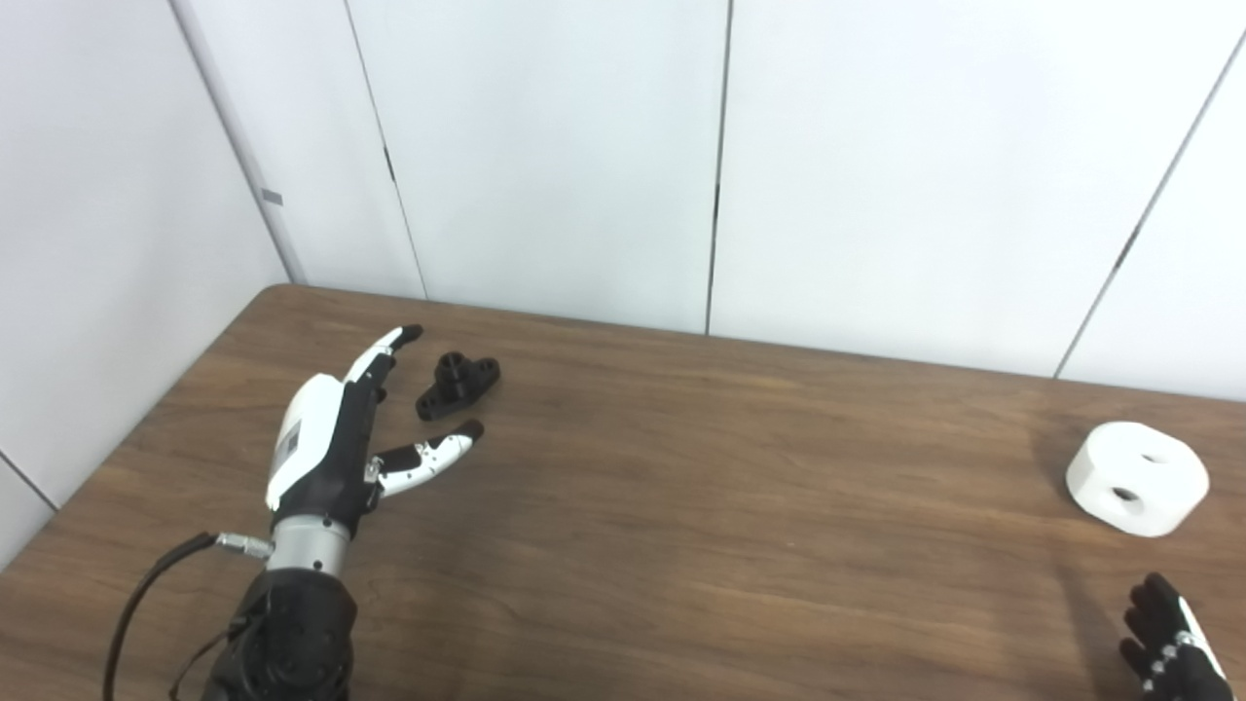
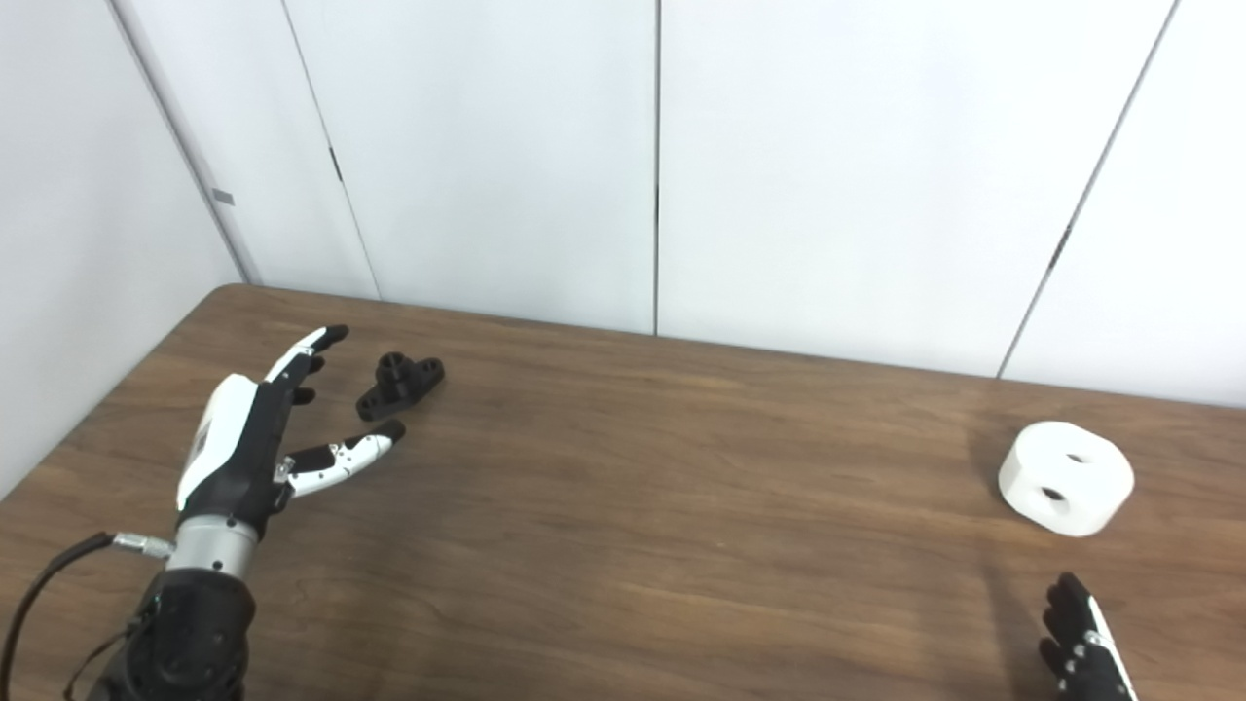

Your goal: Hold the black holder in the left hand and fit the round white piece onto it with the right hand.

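**Two parts lie on the table, and both hands hold nothing**

The brown wooden table fills the lower part of both views. White wall panels stand behind its far edge and along its left edge.

Near the left side, the left hand reaches up from the near edge. It is spread wide and holds nothing. Its fingers point toward the far edge, leaning right, and its thumb sticks out to the right. A thin black cable loops by the wrist.

The black holder lies flat on the table, near the far left corner. It sits in the gap between the fingers and the thumb, just beside their tips. It does not look like the hand touches it. The holder is small and dark, but its shape can be made out. A short round tube stands up in its middle.

The middle of the table is bare wood.

Near the right edge lies the round white piece, well apart from the holder. Two dark holes show in its top.

The right hand peeks in at the near right corner. Most of it is cut off by the picture edge. Only some dark fingers show, spread and holding nothing. It is near the white piece but not touching it.
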You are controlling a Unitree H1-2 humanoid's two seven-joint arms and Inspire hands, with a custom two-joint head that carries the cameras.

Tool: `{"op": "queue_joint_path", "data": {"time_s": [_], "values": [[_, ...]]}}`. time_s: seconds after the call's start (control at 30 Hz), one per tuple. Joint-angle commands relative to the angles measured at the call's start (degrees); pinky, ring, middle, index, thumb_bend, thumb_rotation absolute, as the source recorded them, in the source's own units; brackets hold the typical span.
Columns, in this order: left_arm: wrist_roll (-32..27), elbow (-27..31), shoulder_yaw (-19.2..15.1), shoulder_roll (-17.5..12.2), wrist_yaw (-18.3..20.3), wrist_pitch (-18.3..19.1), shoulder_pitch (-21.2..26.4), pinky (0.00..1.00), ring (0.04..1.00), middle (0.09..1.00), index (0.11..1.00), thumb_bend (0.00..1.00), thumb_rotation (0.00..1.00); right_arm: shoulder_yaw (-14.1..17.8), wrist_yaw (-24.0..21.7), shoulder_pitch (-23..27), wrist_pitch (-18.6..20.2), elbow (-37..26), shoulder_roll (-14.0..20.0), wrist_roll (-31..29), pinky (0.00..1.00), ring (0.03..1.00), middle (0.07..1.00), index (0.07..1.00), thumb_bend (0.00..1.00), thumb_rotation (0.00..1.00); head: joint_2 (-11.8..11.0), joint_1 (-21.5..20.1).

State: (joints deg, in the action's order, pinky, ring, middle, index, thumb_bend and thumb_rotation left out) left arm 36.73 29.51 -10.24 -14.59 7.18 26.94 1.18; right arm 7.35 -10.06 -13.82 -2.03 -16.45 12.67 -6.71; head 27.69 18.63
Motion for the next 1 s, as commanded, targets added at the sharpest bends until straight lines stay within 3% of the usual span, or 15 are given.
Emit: {"op": "queue_joint_path", "data": {"time_s": [0.0, 0.2, 0.27, 0.67, 0.97], "values": [[2.10, -0.50, -0.39, -2.03, -0.48, -0.13, 2.28, 0.76, 0.878, 0.931, 0.914, 0.75, 0.26, 0.49, 0.22, 0.57, -1.69, -1.73, 0.66, -0.65, 1.00, 1.000, 1.000, 0.987, 0.63, 1.00, 0.12, 0.12], [4.55, -5.72, 0.97, -5.09, -2.43, -2.08, 3.75, 0.78, 0.896, 0.919, 0.889, 0.79, 0.31, 0.44, 0.46, 0.44, -1.12, -2.34, 0.48, -0.39, 1.00, 1.000, 0.995, 0.985, 0.62, 1.00, 0.31, 0.17], [4.44, -7.90, 1.11, -5.72, -3.10, -2.79, 4.62, 0.85, 0.939, 0.942, 0.883, 0.80, 0.32, 0.40, 0.39, 0.51, -1.29, -2.14, 0.52, -0.40, 1.00, 1.000, 0.996, 0.984, 0.63, 1.00, 0.35, 0.19], [5.19, -18.35, 2.73, -7.38, -5.58, -2.30, 10.45, 0.99, 1.000, 0.992, 0.872, 0.85, 0.43, 0.35, 0.93, 0.37, -3.21, -1.88, 0.11, 0.35, 1.00, 1.000, 0.985, 0.986, 0.59, 1.00, 0.49, -0.12], [5.33, -24.27, 5.16, -9.60, -6.44, -1.79, 14.17, 1.00, 0.998, 0.973, 0.872, 0.87, 0.45, 0.07, 0.97, 0.11, -3.49, -1.97, 0.01, 0.40, 1.00, 0.985, 0.967, 0.972, 0.54, 1.00, 0.70, -0.44]]}}
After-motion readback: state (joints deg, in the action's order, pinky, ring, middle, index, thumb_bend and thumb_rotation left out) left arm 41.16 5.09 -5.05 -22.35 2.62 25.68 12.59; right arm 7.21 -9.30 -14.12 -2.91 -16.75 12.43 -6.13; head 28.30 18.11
